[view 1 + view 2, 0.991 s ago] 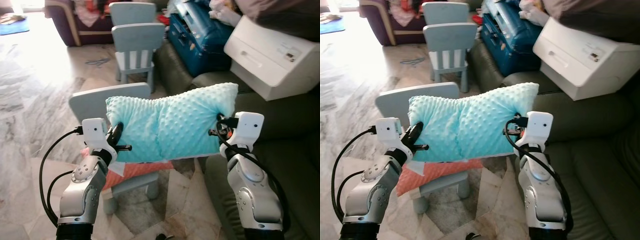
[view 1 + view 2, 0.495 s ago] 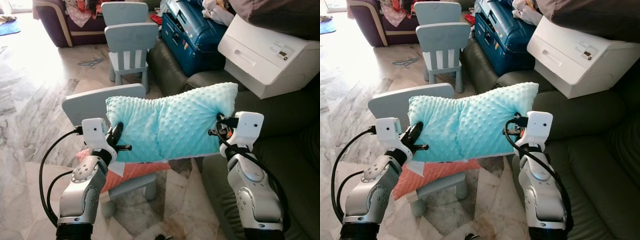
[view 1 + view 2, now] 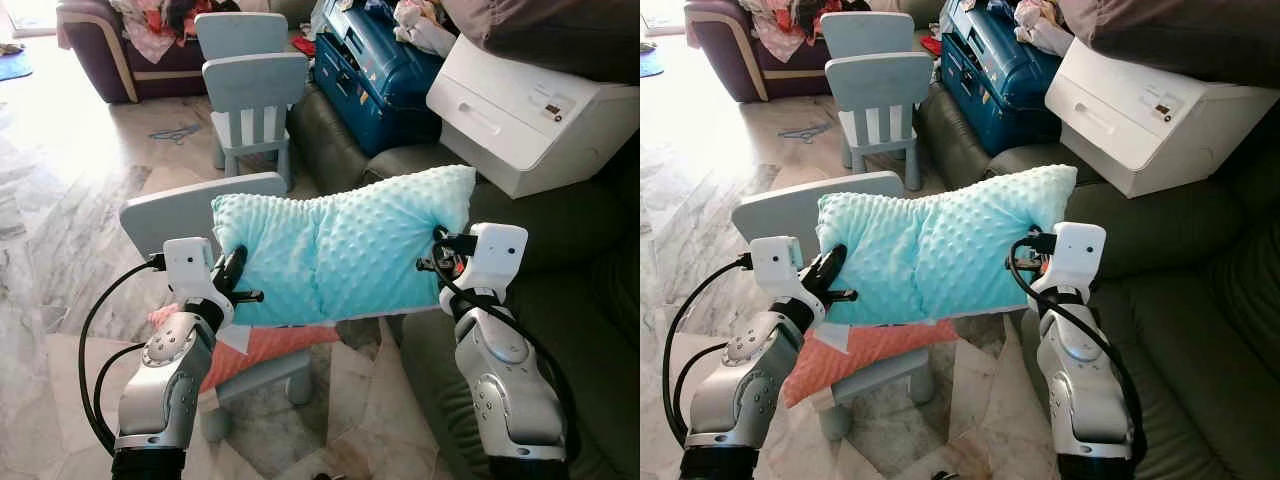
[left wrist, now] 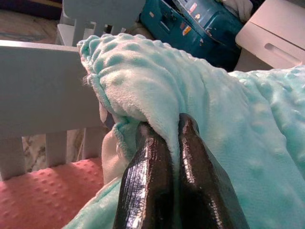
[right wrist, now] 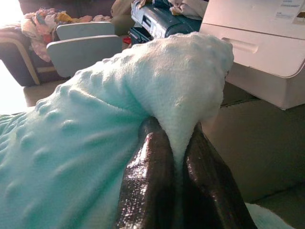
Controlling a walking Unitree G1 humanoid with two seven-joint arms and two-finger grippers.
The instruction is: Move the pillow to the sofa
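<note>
A turquoise dotted pillow (image 3: 340,245) hangs in the air between my two arms, above a small grey-blue chair (image 3: 190,215). My left gripper (image 3: 232,268) is shut on the pillow's left edge, with the fabric pinched between its black fingers (image 4: 147,176). At the pillow's right edge my right gripper (image 3: 436,255) is shut on a fold of the cloth (image 5: 186,109). The dark green sofa (image 3: 590,330) lies to the right, under and beyond my right arm.
A coral pillow (image 3: 265,345) lies on the small chair's seat. Two more grey-blue chairs (image 3: 250,85) stand behind. A white printer (image 3: 530,105) and a blue suitcase (image 3: 375,70) sit on the sofa's far end. A purple armchair (image 3: 95,45) stands at the back left on marble floor.
The camera view has shifted, so the chairs, suitcase and printer sit further left in the picture. Both grippers hold the pillow as before.
</note>
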